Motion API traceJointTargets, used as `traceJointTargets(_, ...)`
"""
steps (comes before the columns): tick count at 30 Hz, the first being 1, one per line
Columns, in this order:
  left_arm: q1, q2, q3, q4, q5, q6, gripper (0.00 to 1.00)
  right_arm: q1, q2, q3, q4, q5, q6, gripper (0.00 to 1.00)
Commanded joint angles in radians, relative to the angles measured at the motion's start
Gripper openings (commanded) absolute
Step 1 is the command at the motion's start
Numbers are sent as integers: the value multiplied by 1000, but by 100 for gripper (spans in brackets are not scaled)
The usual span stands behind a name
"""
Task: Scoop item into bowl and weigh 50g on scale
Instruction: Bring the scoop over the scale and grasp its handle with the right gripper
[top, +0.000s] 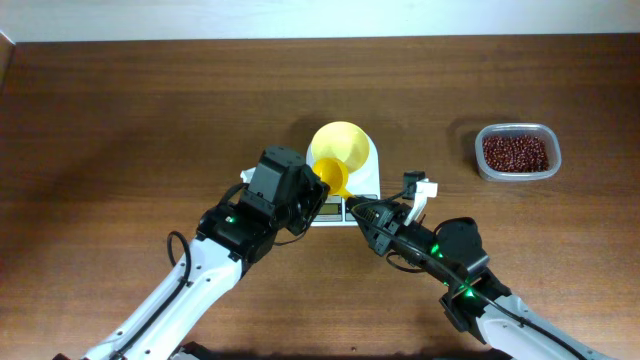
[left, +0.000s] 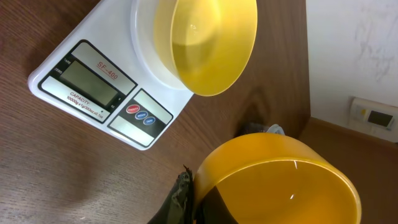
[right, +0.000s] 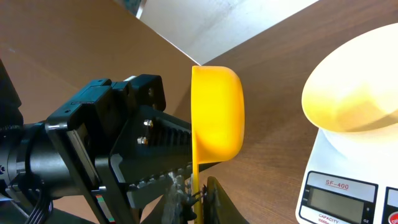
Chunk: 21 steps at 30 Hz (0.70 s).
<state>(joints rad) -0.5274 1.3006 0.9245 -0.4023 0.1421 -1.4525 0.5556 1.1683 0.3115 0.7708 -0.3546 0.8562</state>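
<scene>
scale (left: 102, 37) front panel, red "sf-400" above the display (left: 87, 84), "capacity" beneath it, smaller print unreadable

Scoop (left: 273, 180) and bowl (left: 208, 43) look glossy plastic, scale (left: 102, 34) smooth plastic, table (left: 50, 168) perhaps matt wood.

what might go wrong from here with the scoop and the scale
Both the left end effector and the right end effector crowd the scoop right beside the scale; a slip could drop it and knock the bowl. The beans sit in a tub far to the right, so a loaded scoop carried back may spill.
</scene>
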Motion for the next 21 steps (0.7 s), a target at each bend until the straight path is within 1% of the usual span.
traceJointTargets(1, -2, 3, 0, -4, -11, -2, 0, 8, 3, 15, 4, 23, -11, 12)
traceJointTargets(6, -2, 3, 0, -19, -11, -2, 0, 8, 3, 15, 4, 27, -11, 8)
traceJointTargets(8, -2, 3, 0, -19, -11, -2, 0, 8, 3, 15, 4, 27, -11, 4)
traceJointTargets(11, -2, 3, 1, -19, -11, -2, 0, 8, 3, 15, 4, 27, -11, 4)
traceJointTargets(13, -2, 3, 0, -30, -11, -2, 15, 8, 3, 15, 3, 27, -11, 4)
traceJointTargets(14, -2, 3, 0, -34, -11, -2, 27, 8, 3, 15, 3, 27, -11, 4)
traceJointTargets(15, -2, 3, 0, -37, -11, -2, 34, 8, 3, 15, 3, 27, -11, 4)
traceJointTargets(16, -2, 3, 1, -37, -11, -2, 39, 8, 3, 15, 3, 27, -11, 4)
traceJointTargets(17, -2, 3, 0, -37, -12, -2, 50, 8, 3, 15, 3, 27, -11, 4)
traceJointTargets(19, -2, 3, 0, -37, -60, 13, 57, 8, 3, 15, -6, 27, -11, 4)
traceJointTargets(21, 0, 3, 1, -25, -64, 167, 59, 7, 3, 15, -39, 26, -11, 4)
